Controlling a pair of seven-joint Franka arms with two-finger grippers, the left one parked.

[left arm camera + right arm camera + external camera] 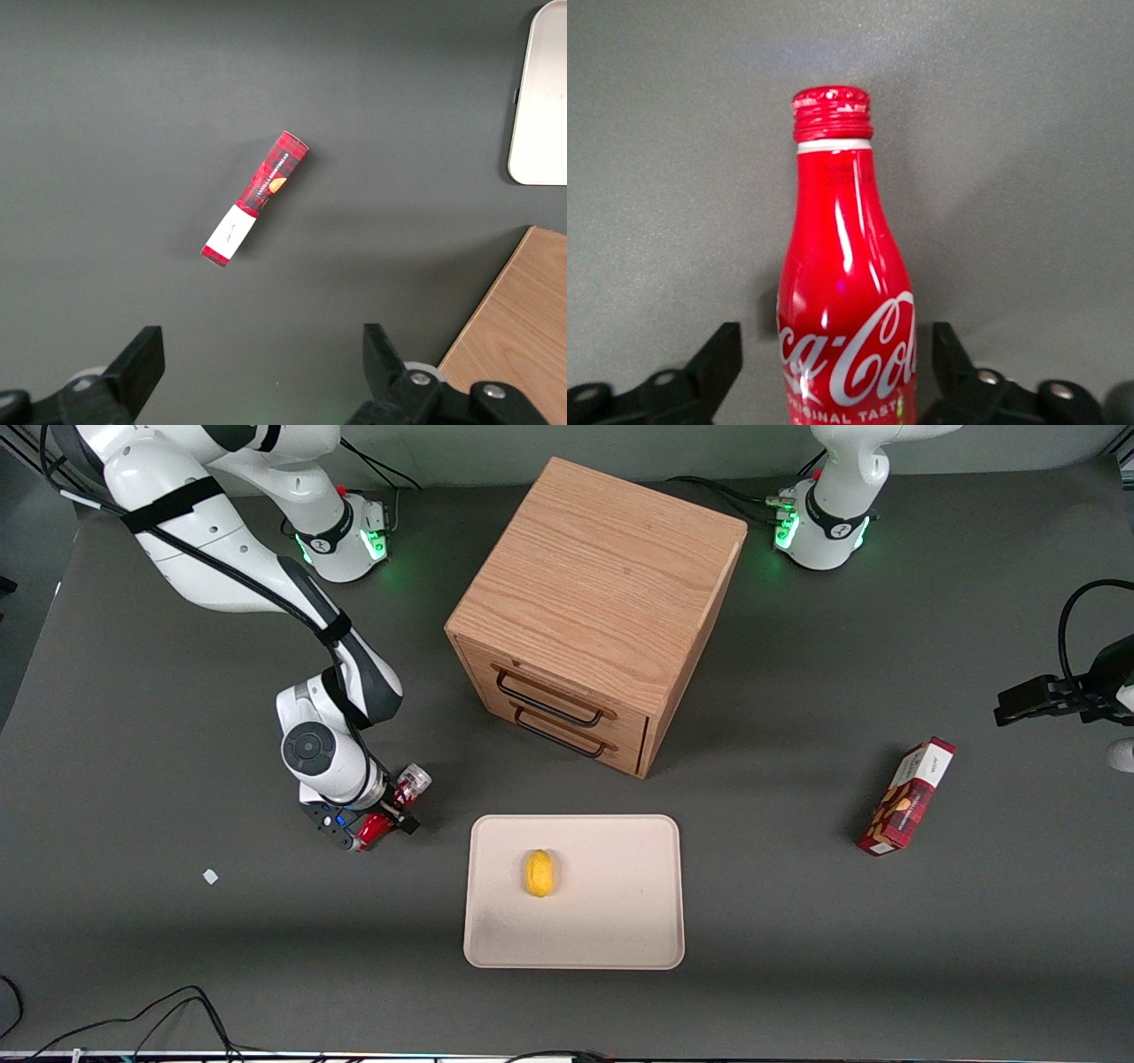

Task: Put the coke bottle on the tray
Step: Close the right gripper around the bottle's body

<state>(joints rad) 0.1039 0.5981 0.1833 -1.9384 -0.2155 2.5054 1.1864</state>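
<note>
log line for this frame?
phase: pre-grasp | gripper: open, straddling coke bottle | bottle: on table beside tray | tray: holds yellow item

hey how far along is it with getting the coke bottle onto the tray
Early stage. The gripper has reached the coke bottle, which sits between its open fingers on the table beside the tray, toward the working arm's end; no grasp yet. Left: close, lift, carry across and set down. The tray holds only a yellow lemon-like object, with bare space around it.
</note>
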